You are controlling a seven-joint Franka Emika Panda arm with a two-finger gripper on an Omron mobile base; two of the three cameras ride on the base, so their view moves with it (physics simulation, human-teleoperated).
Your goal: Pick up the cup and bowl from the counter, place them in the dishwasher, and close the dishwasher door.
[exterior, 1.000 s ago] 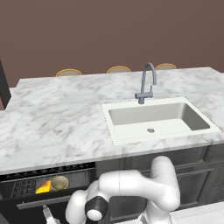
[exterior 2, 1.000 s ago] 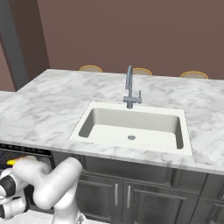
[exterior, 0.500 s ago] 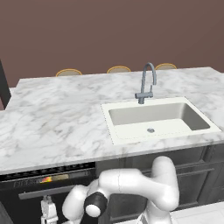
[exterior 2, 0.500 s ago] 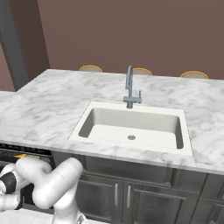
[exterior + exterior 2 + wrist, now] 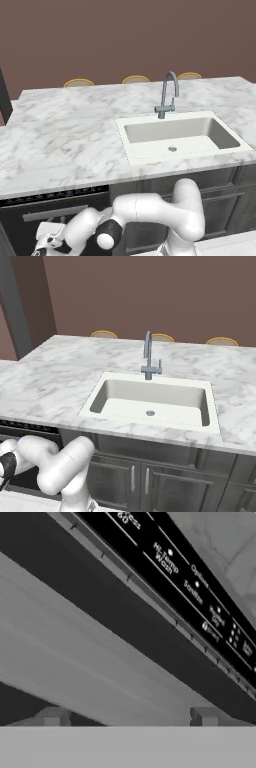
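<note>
Dishwasher (image 5: 50, 210), at far left under the desk (image 5: 65, 145), with its dishwasher door (image 5: 30, 227) nearly upright; grey bar handle (image 5: 55, 213) runs across it. Claw (image 5: 129, 716), low before the door, jaws spread wide and gripping nothing, both tips just beside the handle in the hand view, below the printed control strip (image 5: 190, 587). Right of these, sink (image 5: 180, 136) and tap (image 5: 167, 95) set into the desk.

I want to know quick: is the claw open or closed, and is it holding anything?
Claw: open, holding nothing, right up against the door handle.
</note>
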